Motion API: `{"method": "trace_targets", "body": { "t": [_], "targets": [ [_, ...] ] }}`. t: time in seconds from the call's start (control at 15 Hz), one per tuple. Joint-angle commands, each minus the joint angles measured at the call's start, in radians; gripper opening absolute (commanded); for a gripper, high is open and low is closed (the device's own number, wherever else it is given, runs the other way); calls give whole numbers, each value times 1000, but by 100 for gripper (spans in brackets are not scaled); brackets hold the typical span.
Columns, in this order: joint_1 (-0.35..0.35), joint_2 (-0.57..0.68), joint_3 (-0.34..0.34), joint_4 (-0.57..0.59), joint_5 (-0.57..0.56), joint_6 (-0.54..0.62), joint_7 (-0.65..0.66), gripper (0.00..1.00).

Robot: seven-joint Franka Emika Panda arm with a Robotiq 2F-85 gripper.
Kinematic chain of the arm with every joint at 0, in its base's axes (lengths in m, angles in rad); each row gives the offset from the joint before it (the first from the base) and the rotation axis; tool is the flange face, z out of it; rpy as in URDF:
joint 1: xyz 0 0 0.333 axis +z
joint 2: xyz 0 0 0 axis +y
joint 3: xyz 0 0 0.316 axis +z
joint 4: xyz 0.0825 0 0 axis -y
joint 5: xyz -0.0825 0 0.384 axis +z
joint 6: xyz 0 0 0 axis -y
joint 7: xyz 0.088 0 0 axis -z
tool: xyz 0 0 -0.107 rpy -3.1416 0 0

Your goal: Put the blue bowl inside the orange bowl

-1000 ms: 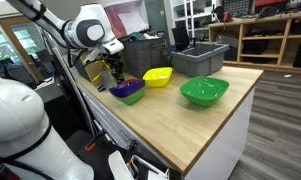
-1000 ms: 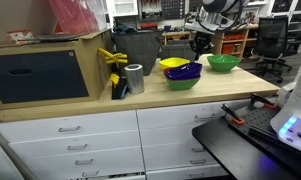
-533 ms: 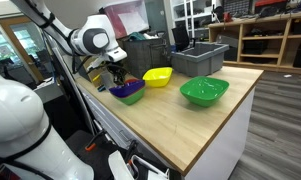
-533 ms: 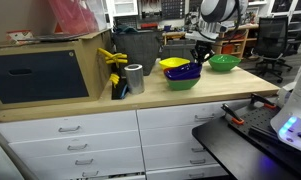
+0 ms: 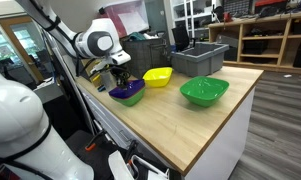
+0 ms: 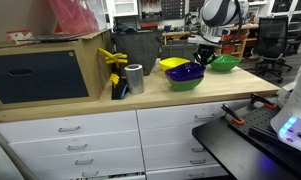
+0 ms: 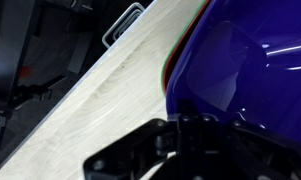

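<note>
The blue bowl (image 5: 127, 91) sits nested in a small green bowl (image 5: 133, 100) near the table's end. It also shows in an exterior view (image 6: 185, 72) and fills the right of the wrist view (image 7: 240, 70). My gripper (image 5: 120, 78) (image 6: 202, 57) is down at the blue bowl's rim. In the wrist view my fingers (image 7: 195, 132) look closed together on that rim. The orange bowl is mostly hidden. Only a thin reddish and green edge (image 7: 174, 62) shows beside the blue bowl in the wrist view.
A yellow bowl (image 5: 158, 76) (image 6: 173, 63) stands just behind the stack. A larger green bowl (image 5: 204, 91) (image 6: 223, 63) and a grey bin (image 5: 200, 58) stand further along the wooden table (image 5: 190, 125). A silver can (image 6: 135, 78) and a cardboard box (image 6: 45, 72) stand at the other end.
My gripper has come down to the blue bowl's rim. In an exterior view the blue bowl now looks tipped or raised a little.
</note>
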Motion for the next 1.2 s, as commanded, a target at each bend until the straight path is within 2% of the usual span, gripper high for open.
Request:
{"method": "trace_targets", "body": {
  "t": [0.0, 0.6, 0.93, 1.0, 1.13],
  "targets": [
    [-17, 10, -19, -20, -41, 28, -16, 0],
    [-43, 68, -58, -45, -144, 77, -10, 0],
    [-21, 30, -56, -19, -87, 39, -46, 0],
    [-17, 9, -55, -5, -75, 12, -66, 26],
    [-6, -29, -55, 25, -42, -31, -124, 34]
  ]
}}
